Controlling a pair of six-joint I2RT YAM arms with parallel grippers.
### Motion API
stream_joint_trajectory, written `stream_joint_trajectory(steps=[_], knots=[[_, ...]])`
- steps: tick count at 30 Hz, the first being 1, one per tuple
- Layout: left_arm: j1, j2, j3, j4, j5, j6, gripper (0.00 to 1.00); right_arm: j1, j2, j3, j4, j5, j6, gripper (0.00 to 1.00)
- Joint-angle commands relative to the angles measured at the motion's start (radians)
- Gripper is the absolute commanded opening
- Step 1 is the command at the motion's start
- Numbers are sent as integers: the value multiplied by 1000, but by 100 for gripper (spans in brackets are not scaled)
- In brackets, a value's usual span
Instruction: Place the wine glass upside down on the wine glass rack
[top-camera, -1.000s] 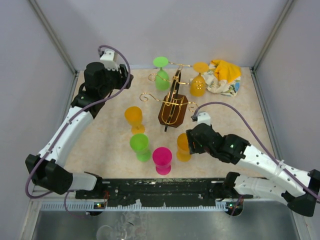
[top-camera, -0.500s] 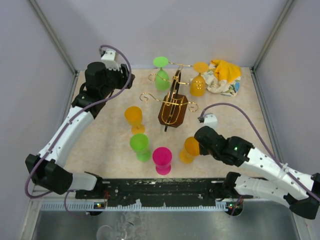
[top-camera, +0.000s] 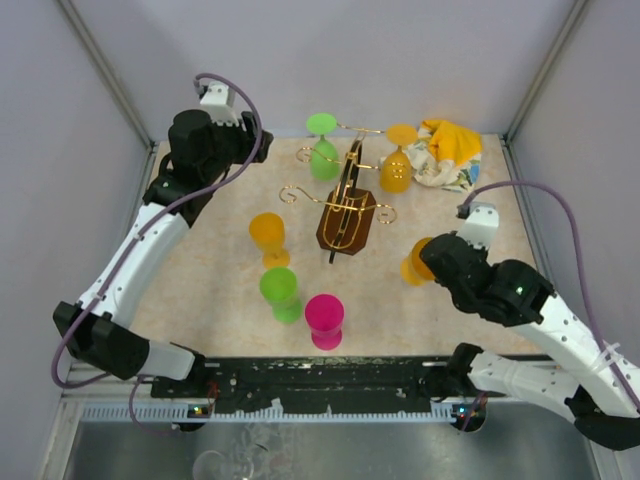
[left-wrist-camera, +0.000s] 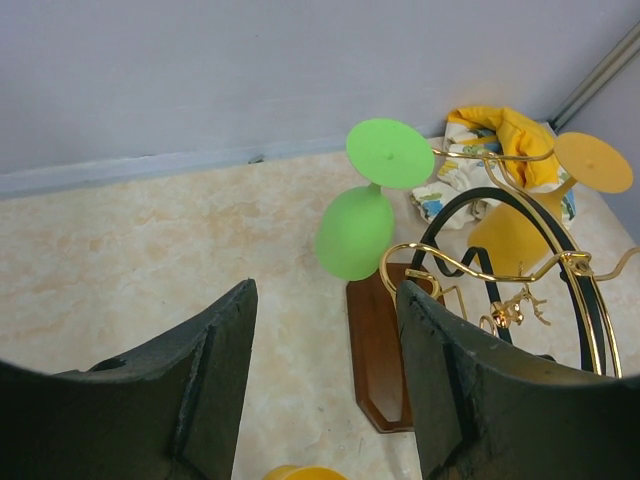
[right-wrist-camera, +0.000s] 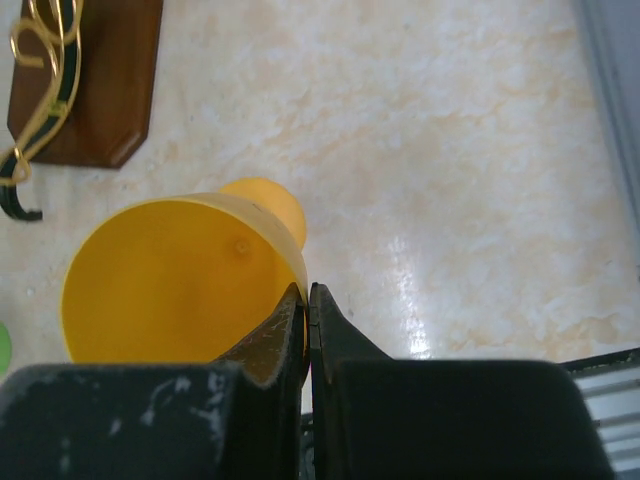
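The orange wine glass (top-camera: 414, 266) is pinched by its rim in the closed right gripper (top-camera: 432, 258) and tilted, its mouth turned toward the wrist and its foot away. The wine glass rack (top-camera: 345, 215) lies to the gripper's left and farther back, with its curled front arm nearest. The left gripper (left-wrist-camera: 325, 300) is held wide and empty at the far left.

Wine glass rack (top-camera: 345, 215) at middle of bench (top-camera: 210, 290). Hung on its rear arms: left glass (top-camera: 323, 160), right glass (top-camera: 396, 172). Cloth (top-camera: 445, 150) beside right glass, rear right corner. Three standing glasses (top-camera: 280, 290) front-left of rack. Wine glass (top-camera: 415, 262) right of rack, in right tool (right-wrist-camera: 308, 305).
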Motion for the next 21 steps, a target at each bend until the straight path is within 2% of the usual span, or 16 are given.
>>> stream_joint_trajectory(steps=[1, 5, 7, 8, 12, 14, 17, 21], knots=[[-5, -16, 31, -12, -18, -18, 64, -6, 46, 173, -88, 255, 6, 0], [-6, -14, 34, -11, 3, -43, 65, -6, 95, 293, -58, 442, -132, 0], [-6, -18, 37, -3, 19, -58, 66, -6, 99, 336, 76, 504, -295, 0], [-6, -22, 37, 4, 24, -70, 66, -6, 88, 335, 201, 522, -433, 0], [-6, -33, 58, 12, 15, -133, 71, -5, 32, 228, 927, 472, -1131, 0], [-7, -28, 94, -8, 8, -188, 72, -6, 70, 235, 1172, 452, -1332, 0], [-8, -15, 146, -32, -3, -263, 72, -7, 174, 287, 1281, 389, -1477, 0], [-6, -10, 190, -31, -3, -365, 73, -6, 242, 294, 1378, 198, -1466, 0]])
